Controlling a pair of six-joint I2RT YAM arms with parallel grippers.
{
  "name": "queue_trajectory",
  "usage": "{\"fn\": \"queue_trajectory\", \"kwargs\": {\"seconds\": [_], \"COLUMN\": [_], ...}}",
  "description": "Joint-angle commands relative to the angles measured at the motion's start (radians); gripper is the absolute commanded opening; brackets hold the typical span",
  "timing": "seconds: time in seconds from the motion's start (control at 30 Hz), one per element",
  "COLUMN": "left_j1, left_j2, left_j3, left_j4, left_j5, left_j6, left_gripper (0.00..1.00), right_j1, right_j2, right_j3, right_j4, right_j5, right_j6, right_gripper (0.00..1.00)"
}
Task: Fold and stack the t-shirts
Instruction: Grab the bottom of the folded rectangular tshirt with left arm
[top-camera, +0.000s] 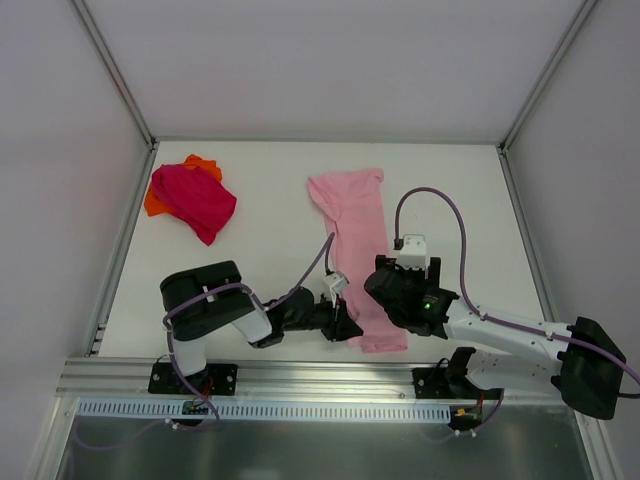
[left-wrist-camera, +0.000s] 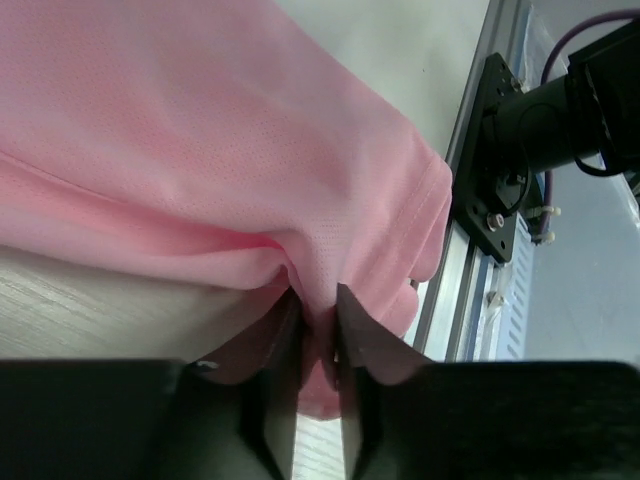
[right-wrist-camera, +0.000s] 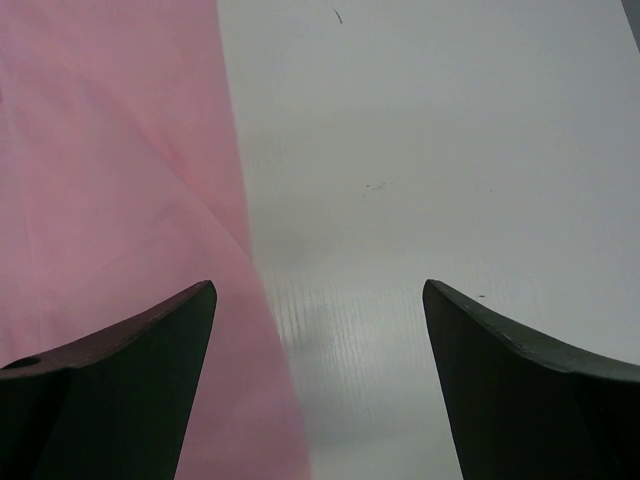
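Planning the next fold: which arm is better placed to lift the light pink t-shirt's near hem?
Left. The left hand is pinched shut on the light pink t-shirt by the near hem; the right hand hangs open over the shirt's side edge, gripping nothing.

One light pink t-shirt (top-camera: 352, 235), one magenta t-shirt (top-camera: 195, 198), one orange t-shirt (top-camera: 203, 163).

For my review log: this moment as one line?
left claw shut on light pink t-shirt | right claw open at its edge | magenta t-shirt on orange t-shirt, crumpled
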Motion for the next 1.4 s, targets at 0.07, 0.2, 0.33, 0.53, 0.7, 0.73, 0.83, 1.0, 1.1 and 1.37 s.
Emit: {"fn": "queue_trajectory", "kwargs": {"seconds": [0.07, 0.2, 0.33, 0.53, 0.7, 0.73, 0.83, 1.0, 1.1, 1.37], "left_j1": [-0.016, -0.019, -0.019, -0.019, -0.019, -0.019, -0.019, -0.019, -0.019, -0.041], "left_j2": [0.003, -0.022, -0.137, -0.415, -0.512, -0.515, -0.498, -0.415, -0.36, -0.133], "left_j3": [0.028, -0.01, -0.051, -0.001, 0.087, 0.091, 0.102, 0.099, 0.104, 0.147], "left_j4": [-0.007, 0.031, -0.028, -0.277, -0.453, -0.464, -0.475, -0.438, -0.401, -0.181], "left_j5": [0.02, -0.018, -0.095, -0.305, -0.365, -0.364, -0.342, -0.314, -0.267, -0.038], "left_j6": [0.04, 0.045, 0.078, 0.186, 0.264, 0.264, 0.255, 0.227, 0.214, 0.161], "left_gripper": [0.0, 0.0, 0.0, 0.0, 0.0, 0.0, 0.0, 0.0, 0.0, 0.0], "right_j1": [-0.004, -0.004, -0.007, -0.004, -0.002, -0.002, -0.001, -0.002, -0.001, -0.001], "right_j2": [-0.009, -0.021, -0.001, 0.017, -0.053, -0.065, -0.102, -0.101, -0.087, -0.044], "right_j3": [0.002, -0.001, -0.003, -0.012, -0.038, -0.041, -0.053, -0.05, -0.044, -0.023], "right_j4": [-0.004, -0.007, -0.006, 0.023, 0.034, 0.033, 0.029, 0.036, 0.043, 0.046], "right_j5": [0.045, 0.046, 0.045, 0.037, 0.026, 0.028, 0.029, 0.026, 0.022, 0.029], "right_j6": [0.013, 0.015, 0.022, 0.024, 0.001, -0.001, -0.005, -0.012, -0.018, -0.025], "right_gripper": [0.9, 0.9, 0.9, 0.9, 0.89, 0.89, 0.89, 0.89, 0.89, 0.9]}}
